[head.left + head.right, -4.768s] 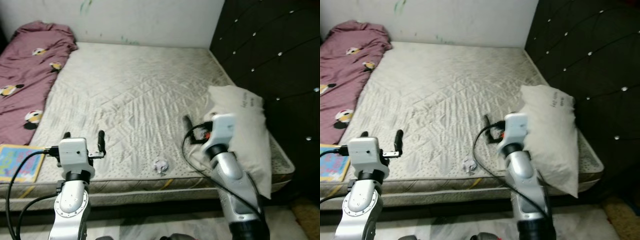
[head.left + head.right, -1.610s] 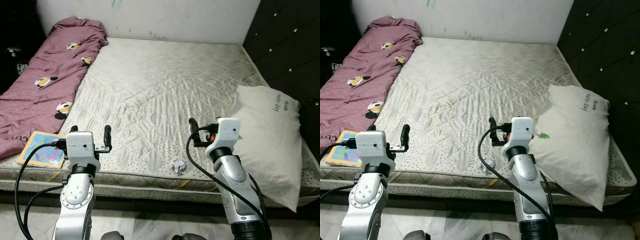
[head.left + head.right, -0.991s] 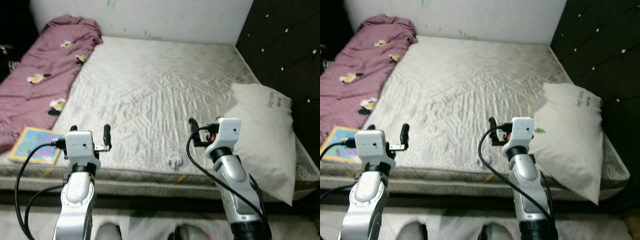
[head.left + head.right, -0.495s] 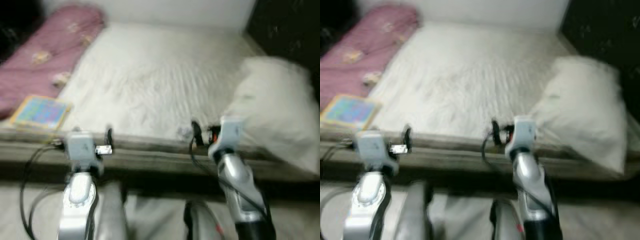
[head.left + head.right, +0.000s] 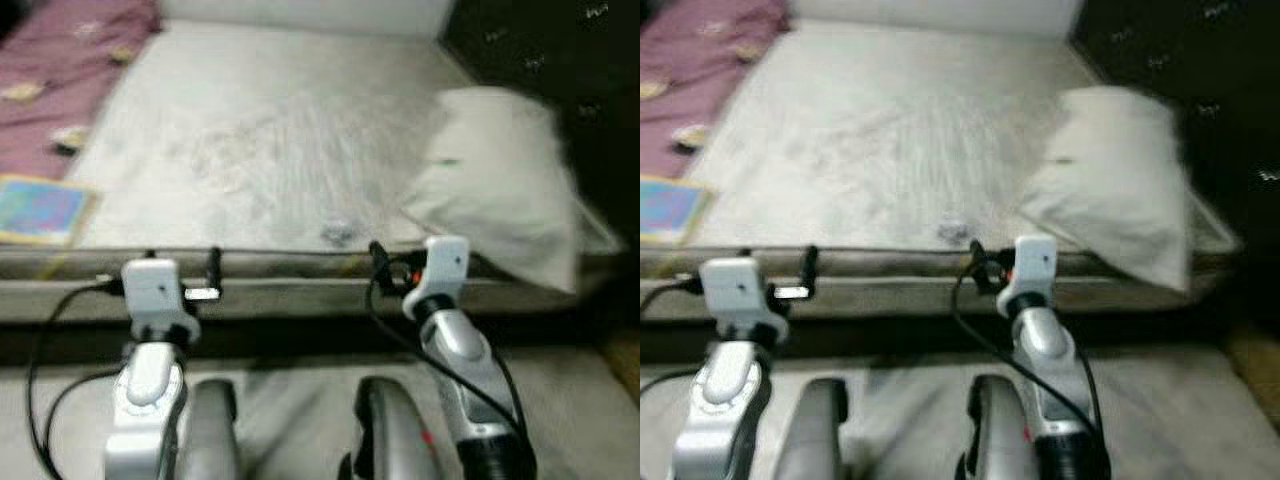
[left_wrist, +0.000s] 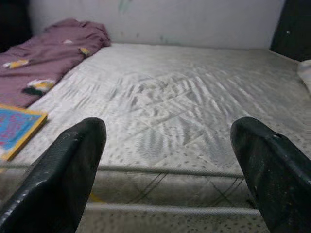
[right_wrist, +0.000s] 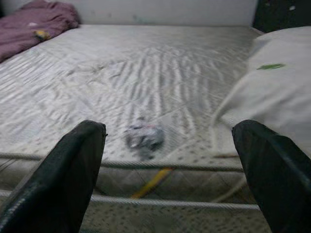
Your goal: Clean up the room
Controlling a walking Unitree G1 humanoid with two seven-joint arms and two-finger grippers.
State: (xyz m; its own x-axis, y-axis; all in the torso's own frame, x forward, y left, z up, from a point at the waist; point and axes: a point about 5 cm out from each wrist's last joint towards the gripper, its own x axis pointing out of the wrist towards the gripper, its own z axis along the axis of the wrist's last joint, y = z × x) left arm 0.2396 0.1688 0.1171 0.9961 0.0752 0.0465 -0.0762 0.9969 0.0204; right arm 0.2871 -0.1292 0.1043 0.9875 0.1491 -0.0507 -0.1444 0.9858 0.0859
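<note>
That small crumpled wad of greyish-white paper (image 7: pixel 144 136) at the bed's (image 5: pixel 270 160) near edge, at twelve o'clock from the right gripper (image 7: pixel 165 170), looks feather-light and squashy, best pinched across its middle; both that gripper's fingers and the left gripper's (image 6: pixel 165 165) are spread wide, holding nothing.

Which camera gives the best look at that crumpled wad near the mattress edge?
The right wrist view: the crumpled wad sits close, between the open right hand's fingers. Both eye views show a small blurred speck.
</note>
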